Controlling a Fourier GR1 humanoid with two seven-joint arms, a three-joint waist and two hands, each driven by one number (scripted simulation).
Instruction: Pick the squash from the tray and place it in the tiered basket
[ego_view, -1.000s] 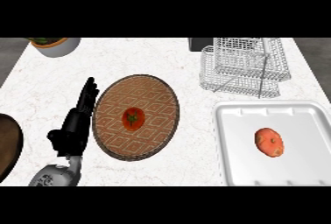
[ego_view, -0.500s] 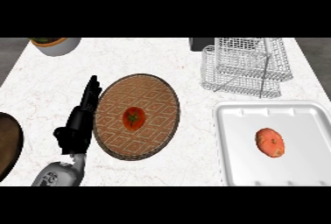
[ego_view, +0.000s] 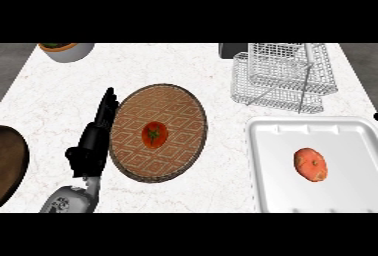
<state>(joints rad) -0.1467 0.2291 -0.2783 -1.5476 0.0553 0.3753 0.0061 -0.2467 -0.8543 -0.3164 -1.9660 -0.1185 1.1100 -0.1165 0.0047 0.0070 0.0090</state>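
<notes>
White marbled desk (ego_view: 192, 65) filling the view. Far left, at nine o'clock, edge of a dark brown round dish (ego_view: 11, 160), cut off by the frame. Up at eleven o'clock, a pale bowl (ego_view: 68, 51) with something green inside. Next, left hand (ego_view: 92, 142) coming up from seven o'clock, fingers straight and pointing toward twelve, holding nothing, lying just beside the left rim of the woven round plate (ego_view: 173, 107). On the plate's middle, a red tomato-like fruit (ego_view: 154, 135) with a green stem. Up at one o'clock, wire tiered basket (ego_view: 284, 75), nothing visible inside. Down at four o'clock, white tray (ego_view: 269, 160), and on it the orange squash (ego_view: 311, 164), lying near the tray's middle. Right hand barely in sight, just a dark tip at the right edge, near three o'clock.
</notes>
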